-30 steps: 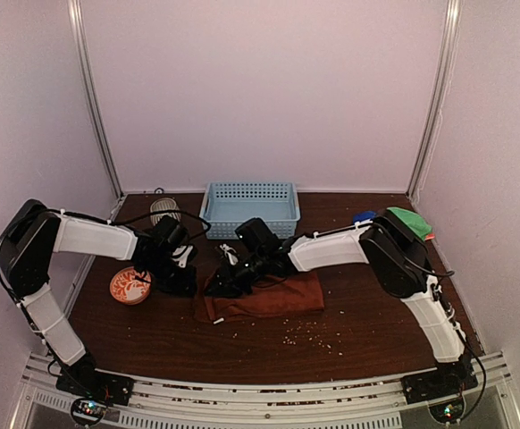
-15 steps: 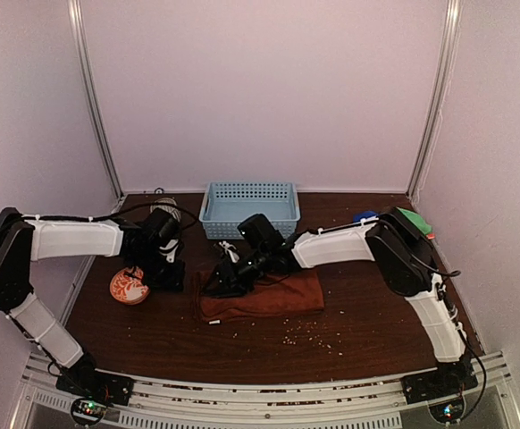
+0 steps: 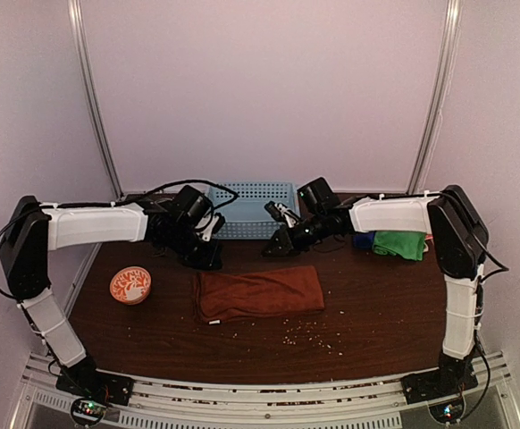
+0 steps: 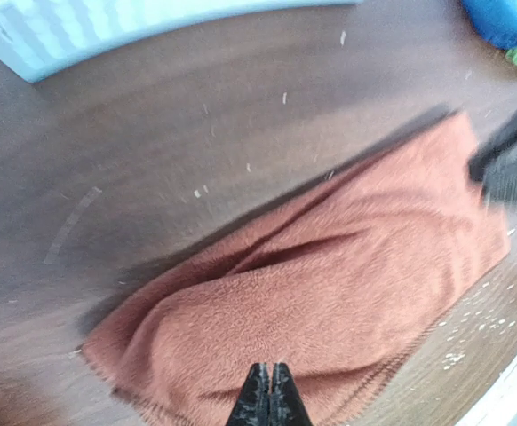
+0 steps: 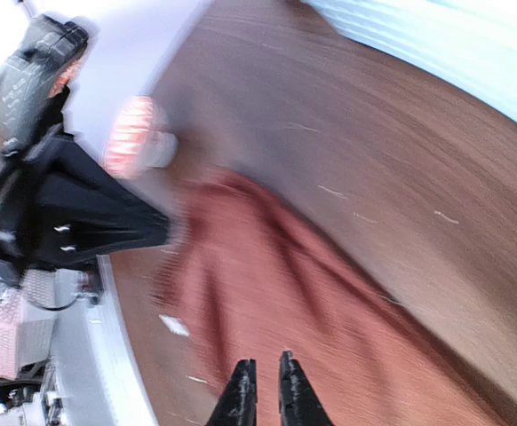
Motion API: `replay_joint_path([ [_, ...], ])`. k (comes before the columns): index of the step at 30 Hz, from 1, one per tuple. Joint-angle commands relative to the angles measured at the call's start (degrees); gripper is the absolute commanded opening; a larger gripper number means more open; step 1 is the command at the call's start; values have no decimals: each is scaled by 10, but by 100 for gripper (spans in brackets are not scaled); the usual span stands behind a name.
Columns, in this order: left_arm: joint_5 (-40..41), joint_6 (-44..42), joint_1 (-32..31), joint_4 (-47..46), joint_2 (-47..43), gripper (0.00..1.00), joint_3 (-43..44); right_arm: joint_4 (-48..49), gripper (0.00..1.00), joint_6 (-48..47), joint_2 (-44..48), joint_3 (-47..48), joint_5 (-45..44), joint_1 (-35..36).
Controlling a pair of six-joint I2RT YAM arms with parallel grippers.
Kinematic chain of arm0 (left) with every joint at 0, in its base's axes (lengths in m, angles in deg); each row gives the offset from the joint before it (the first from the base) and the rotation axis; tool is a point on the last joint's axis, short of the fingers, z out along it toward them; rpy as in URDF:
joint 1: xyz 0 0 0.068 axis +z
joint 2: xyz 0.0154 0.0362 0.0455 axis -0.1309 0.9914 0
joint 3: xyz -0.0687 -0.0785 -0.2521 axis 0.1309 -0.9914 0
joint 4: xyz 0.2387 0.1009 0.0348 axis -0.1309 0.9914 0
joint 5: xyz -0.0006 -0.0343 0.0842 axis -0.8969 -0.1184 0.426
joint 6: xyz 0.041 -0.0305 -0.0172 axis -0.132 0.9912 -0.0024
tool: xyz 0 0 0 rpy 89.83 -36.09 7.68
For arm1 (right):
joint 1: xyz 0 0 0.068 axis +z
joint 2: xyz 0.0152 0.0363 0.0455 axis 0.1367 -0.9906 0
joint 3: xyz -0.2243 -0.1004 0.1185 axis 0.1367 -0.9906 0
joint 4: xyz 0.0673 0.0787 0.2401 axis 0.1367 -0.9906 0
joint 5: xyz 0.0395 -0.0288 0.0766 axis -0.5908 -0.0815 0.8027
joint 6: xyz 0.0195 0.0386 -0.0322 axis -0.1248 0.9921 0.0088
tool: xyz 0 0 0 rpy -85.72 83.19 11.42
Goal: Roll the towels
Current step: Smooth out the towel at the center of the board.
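The rust-red towel (image 3: 258, 293) lies flat and loosely folded at the table's middle, with nothing holding it. It fills the left wrist view (image 4: 330, 284) and shows blurred in the right wrist view (image 5: 312, 319). My left gripper (image 3: 208, 257) hovers behind the towel's left end, jaws pressed shut and empty (image 4: 270, 366). My right gripper (image 3: 278, 247) hovers behind the towel's middle. Its jaws are almost closed, with a slim gap and nothing in it (image 5: 266, 362). A green towel (image 3: 401, 243) and a blue towel (image 3: 363, 239) lie at the right under the right forearm.
A light blue lattice basket (image 3: 249, 207) stands at the back centre, just behind both grippers. An orange-and-white patterned bowl (image 3: 130, 285) sits at the left. Pale crumbs (image 3: 306, 332) are scattered in front of the red towel.
Both grippers have left the red towel and risen toward the basket. The right arm has swung right, uncovering more of the green towel. The towel stays flat.
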Motion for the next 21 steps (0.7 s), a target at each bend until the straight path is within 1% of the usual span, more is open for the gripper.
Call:
replay_joint_path([
  [1,-17,-10,-1,-3,38,0,0,-82,6,-105,2,-29,-72,-13],
  [4,7,-9,-1,10,50,0,-11,-95,3,-123,2,-44,-94,-20],
  [8,68,2,1,26,54,0,-27,-107,1,-136,-17,-59,-130,-29],
  [12,124,25,13,56,46,0,-47,-103,0,-135,-36,-84,-136,-45],
  [17,161,45,22,89,19,0,-70,-95,0,-134,-36,-102,-128,-52],
  [19,160,46,23,98,13,0,-64,-94,0,-133,-33,-104,-125,-52],
  [21,142,38,22,97,9,0,-47,-95,0,-135,-30,-103,-114,-52],
])
